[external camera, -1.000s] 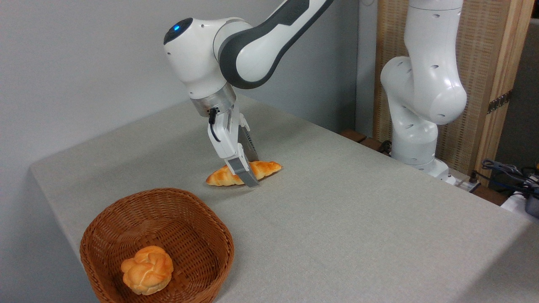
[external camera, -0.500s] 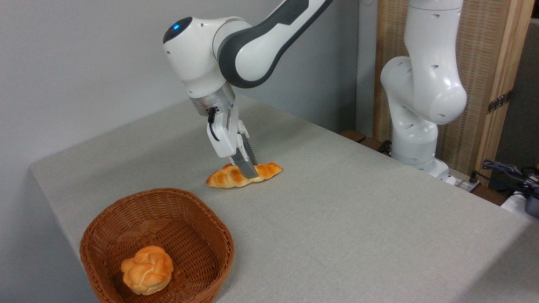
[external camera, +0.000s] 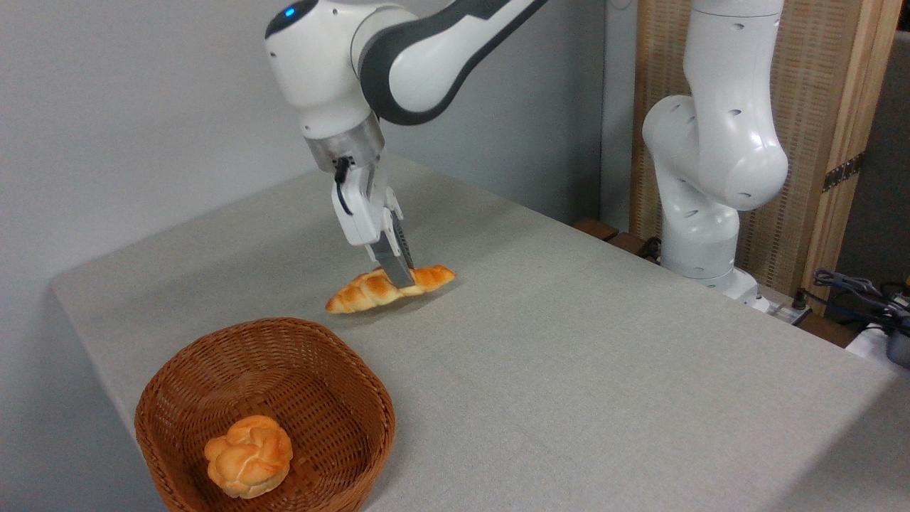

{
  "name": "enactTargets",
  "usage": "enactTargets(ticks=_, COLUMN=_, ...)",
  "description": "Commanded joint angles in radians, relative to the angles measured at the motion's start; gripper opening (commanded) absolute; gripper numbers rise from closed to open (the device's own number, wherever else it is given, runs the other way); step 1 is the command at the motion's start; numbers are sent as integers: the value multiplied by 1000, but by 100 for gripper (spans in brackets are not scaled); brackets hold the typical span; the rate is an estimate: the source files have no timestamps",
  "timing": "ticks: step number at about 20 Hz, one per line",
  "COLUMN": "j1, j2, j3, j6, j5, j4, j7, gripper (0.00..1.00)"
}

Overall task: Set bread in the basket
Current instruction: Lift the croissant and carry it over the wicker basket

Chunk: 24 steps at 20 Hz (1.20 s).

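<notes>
The bread (external camera: 359, 293), a long golden-orange ridged roll, hangs just above the table with its left tip lower than its right. My gripper (external camera: 399, 277) is shut on its middle, fingers pointing down from the white arm overhead. A faint shadow lies on the cloth under the roll. The reddish-brown wicker basket (external camera: 284, 341) stands at the front left, a little below and left of the bread.
A round knotted golden bun (external camera: 249, 456) lies inside the basket at its front. The arm's white base (external camera: 700, 235) rises at the table's right back edge, with cables (external camera: 853, 288) beyond it. The grey wall runs behind the table's left edge.
The gripper closed on the bread's middle, then rose and shifted left. The bread left the table and now hangs tilted, closer to the basket.
</notes>
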Motion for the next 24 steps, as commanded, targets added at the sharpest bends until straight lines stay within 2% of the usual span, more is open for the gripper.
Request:
enactTargets(ticks=1, j1=-6, j2=-9, j3=14, j6=-59, j5=-3, j4=70, j7=-12, gripper=15)
enactTargets(ticks=4, j1=8, j2=-9, j3=23, j6=-65, j5=-3, j4=133, j7=-25, gripper=16)
enactTargets(ticks=9, j1=10, j2=16, j3=145, j6=-34, j5=-21, j4=232, j7=-26, gripper=16)
enactTargets(ticks=12, j1=10, j2=60, j3=208, j6=100, j5=-60, j4=239, j7=-26, gripper=16)
enactTargets(ticks=13, j1=10, j2=80, j3=227, j6=139, j5=-69, j4=240, j7=-26, gripper=20)
enactTargets(ticks=15, j1=10, j2=130, j3=259, j6=199, j5=-92, j4=266, j7=-26, gripper=39)
enactTargets(ticks=16, j1=10, j2=155, j3=264, j6=217, j5=-106, j4=283, j7=-26, gripper=62)
enactTargets(ticks=17, j1=10, j2=177, j3=265, j6=230, j5=-115, j4=297, j7=-26, gripper=74)
enactTargets(ticks=22, j1=13, j2=207, j3=293, j6=240, j5=-133, j4=302, j7=-25, gripper=90)
enactTargets(ticks=24, j1=13, j2=207, j3=294, j6=254, j5=-143, j4=302, j7=-23, gripper=99)
